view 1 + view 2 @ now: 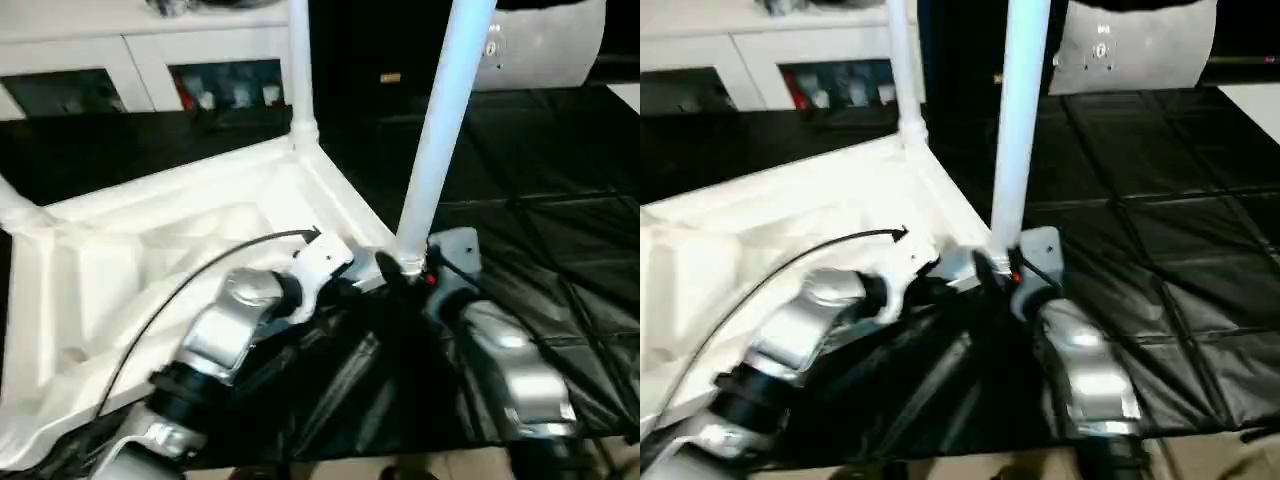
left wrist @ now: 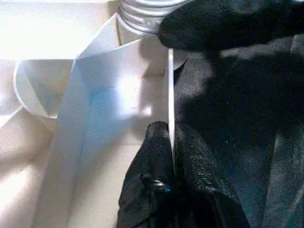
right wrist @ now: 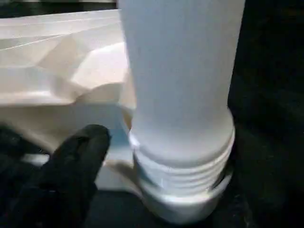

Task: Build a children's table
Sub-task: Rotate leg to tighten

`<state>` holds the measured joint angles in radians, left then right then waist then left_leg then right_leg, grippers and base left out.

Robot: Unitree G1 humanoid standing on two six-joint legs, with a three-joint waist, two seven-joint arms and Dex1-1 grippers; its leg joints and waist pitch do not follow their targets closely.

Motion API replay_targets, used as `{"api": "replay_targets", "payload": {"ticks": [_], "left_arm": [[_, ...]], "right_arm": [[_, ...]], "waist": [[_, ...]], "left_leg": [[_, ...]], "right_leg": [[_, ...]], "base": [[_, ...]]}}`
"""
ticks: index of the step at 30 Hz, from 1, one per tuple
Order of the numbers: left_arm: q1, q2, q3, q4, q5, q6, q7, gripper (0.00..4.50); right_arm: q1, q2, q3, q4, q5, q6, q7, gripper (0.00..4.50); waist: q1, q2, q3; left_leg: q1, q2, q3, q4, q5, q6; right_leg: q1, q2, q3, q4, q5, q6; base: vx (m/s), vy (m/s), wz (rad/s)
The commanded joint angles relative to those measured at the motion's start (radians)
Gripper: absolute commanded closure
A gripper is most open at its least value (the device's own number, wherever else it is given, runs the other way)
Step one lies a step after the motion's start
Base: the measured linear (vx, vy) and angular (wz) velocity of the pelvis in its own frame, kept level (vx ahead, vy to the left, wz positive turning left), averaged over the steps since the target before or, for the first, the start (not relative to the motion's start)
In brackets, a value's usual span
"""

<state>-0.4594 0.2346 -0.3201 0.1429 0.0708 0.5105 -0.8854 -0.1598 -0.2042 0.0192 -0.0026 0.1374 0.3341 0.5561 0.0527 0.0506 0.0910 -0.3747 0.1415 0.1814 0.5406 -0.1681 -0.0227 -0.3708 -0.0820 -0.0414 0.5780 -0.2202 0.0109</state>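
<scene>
The near-right leg (image 1: 440,130) is standing in the corner socket (image 3: 183,202) of the upturned table (image 1: 180,250), but its threads are still showing above the socket rim, so I am judging it as only partly screwed in. It is also leaning a little to the right in my head views, and if I let it go that way it could cross-thread, wobble loose or tip out. The table itself is lying underside up on the black floor mat (image 1: 560,230), white, with raised ribs, its near-right corner just in front of me and a second leg (image 1: 298,60) rising from the far corner. My left pincer (image 2: 171,137) is closed on the thin side wall of the table near that corner, steadying it; if that pinch slips off the narrow edge, the whole piece could slide on the mat while the leg is being turned. My right pincer (image 3: 71,161) is sitting just beside the leg's base, one black finger showing next to it, and it is opening. White cabinets (image 1: 140,60) are standing at the far left.
</scene>
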Motion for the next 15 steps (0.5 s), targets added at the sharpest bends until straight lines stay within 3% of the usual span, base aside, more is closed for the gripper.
{"api": "replay_targets", "payload": {"ticks": [1, 2, 3, 4, 5, 6, 8, 10, 12, 14, 15], "left_arm": [[0.032, 0.043, -0.028, 0.023, -0.026, -0.07, -0.086, 4.5], [0.034, 0.054, -0.029, 0.023, -0.029, -0.08, -0.102, 4.5], [0.038, 0.095, -0.038, 0.023, -0.04, -0.122, -0.166, 4.5], [0.038, 0.095, -0.038, 0.023, -0.04, -0.122, -0.166, 4.5], [0.038, 0.133, -0.053, 0.026, -0.047, -0.162, -0.224, 4.5], [0.037, 0.158, -0.065, 0.032, -0.052, -0.191, -0.267, 4.5], [0.033, 0.182, -0.075, 0.041, -0.059, -0.219, -0.315, 4.5], [0.025, 0.205, -0.085, 0.054, -0.073, -0.246, -0.374, 4.5], [-0.003, 0.235, -0.104, 0.087, -0.078, -0.286, -0.448, 4.5], [-0.016, 0.247, -0.113, 0.105, -0.075, -0.309, -0.474, 4.5], [-0.023, 0.251, -0.116, 0.114, -0.073, -0.321, -0.484, 4.5]], "right_arm": [[0.011, -0.062, 0.101, -0.036, 0.021, -0.035, 0.166, 0.04], [0.01, -0.078, 0.105, -0.035, 0.016, -0.046, 0.183, 0.04], [0.005, -0.134, 0.117, -0.034, 0.007, -0.076, 0.247, 0.04], [0.005, -0.134, 0.117, -0.034, 0.007, -0.076, 0.247, 0.04], [-0.005, -0.169, 0.118, -0.029, 0.018, -0.093, 0.299, 0.04], [-0.017, -0.189, 0.115, -0.02, 0.034, -0.097, 0.339, 0.04], [-0.033, -0.21, 0.114, -0.006, 0.047, -0.108, 0.385, 0.04], [-0.057, -0.238, 0.117, 0.016, 0.053, -0.132, 0.447, 0.04], [-0.088, -0.295, 0.151, 0.045, 0.069, -0.162, 0.568, 0.04], [-0.1, -0.317, 0.167, 0.059, 0.074, -0.173, 0.615, 0.04], [-0.106, -0.324, 0.172, 0.066, 0.076, -0.177, 0.634, 0.04]], "waist": [[0.002, -0.027, -0.057], [0.006, -0.025, -0.062], [0.005, -0.021, -0.072], [0.003, -0.023, -0.07], [0.003, -0.024, -0.066], [0.006, -0.024, -0.064], [0.01, -0.022, -0.068], [0.011, -0.018, -0.065], [0.016, -0.024, -0.059], [0.021, -0.02, -0.056], [0.024, -0.025, -0.051]], "left_leg": [[0.001, 0.084, -0.034, -0.05, -0.13, 0.121], [0.001, 0.084, -0.035, -0.043, -0.085, 0.135], [-0.003, 0.081, -0.033, -0.029, 0.015, 0.18], [-0.009, 0.077, -0.028, -0.019, 0.056, 0.217], [-0.01, 0.076, -0.026, -0.018, 0.05, 0.225], [-0.01, 0.08, -0.026, -0.016, -0.008, 0.217], [-0.008, 0.082, -0.028, -0.016, -0.023, 0.209], [-0.007, 0.088, -0.028, -0.015, -0.038, 0.201], [-0.001, 0.096, -0.027, -0.021, -0.087, 0.181], [0.006, 0.098, -0.026, -0.025, -0.139, 0.152], [0.005, 0.097, -0.026, -0.029, -0.178, 0.133]], "right_leg": [[0.03, -0.079, 0.047, -0.058, -0.065, -0.214], [0.034, -0.079, 0.044, -0.05, 0.003, -0.224], [0.034, -0.074, 0.042, -0.029, 0.177, -0.25], [0.033, -0.07, 0.039, -0.019, 0.276, -0.266], [0.03, -0.071, 0.039, -0.02, 0.285, -0.273], [0.031, -0.078, 0.04, -0.022, 0.224, -0.279], [0.033, -0.074, 0.036, -0.021, 0.183, -0.282], [0.024, -0.071, 0.035, -0.02, 0.134, -0.294], [0.019, -0.071, 0.036, -0.025, 0.031, -0.299], [0.015, -0.07, 0.037, -0.03, -0.05, -0.295], [0.014, -0.073, 0.039, -0.037, -0.104, -0.29]], "base": [[0.051, -0.027, -0.01], [0.0, 0.0, 0.0], [0.0, 0.0, 0.0], [0.0, 0.0, 0.0], [0.024, -0.05, 0.01], [0.024, -0.05, 0.01], [0.0, 0.0, 0.0], [0.0, 0.0, 0.0], [0.0, 0.0, 0.0], [-0.026, 0.013, 0.01], [-0.051, 0.026, 0.02]]}}
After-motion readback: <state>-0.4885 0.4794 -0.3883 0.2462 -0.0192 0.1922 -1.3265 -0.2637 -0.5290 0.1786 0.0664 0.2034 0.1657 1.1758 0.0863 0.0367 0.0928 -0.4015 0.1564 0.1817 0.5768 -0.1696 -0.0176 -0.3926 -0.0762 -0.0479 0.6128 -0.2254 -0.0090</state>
